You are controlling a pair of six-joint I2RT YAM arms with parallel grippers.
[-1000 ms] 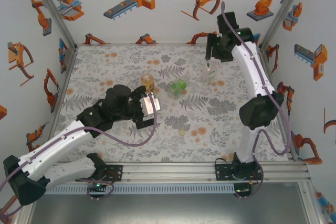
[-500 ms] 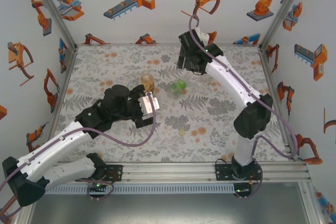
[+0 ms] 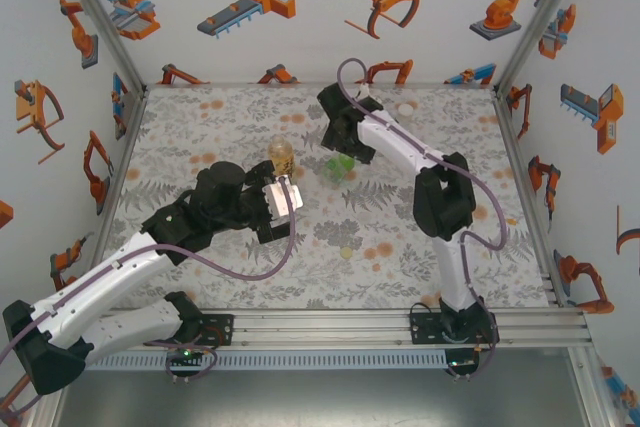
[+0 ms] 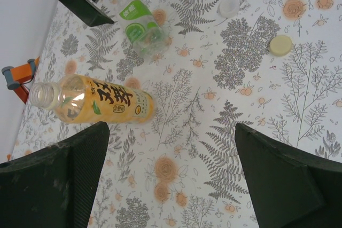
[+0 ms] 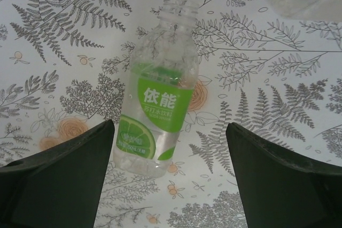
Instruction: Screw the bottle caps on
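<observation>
noted no cap screwed on yet: amber bottle (image 4: 96, 100) and green bottle (image 5: 157, 116) open-necked on the mat (image 4: 240, 132), whitish cap (image 4: 228, 6) and yellowish cap (image 4: 280, 45) loose apart from them, left gripper (image 4: 171, 132) spread and empty, right gripper (image 5: 169, 132) spread over the green bottle, not touching it.

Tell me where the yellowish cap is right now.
In the top view the yellowish cap lies on the mat, on the near side of the green bottle and right of the left gripper.
</observation>
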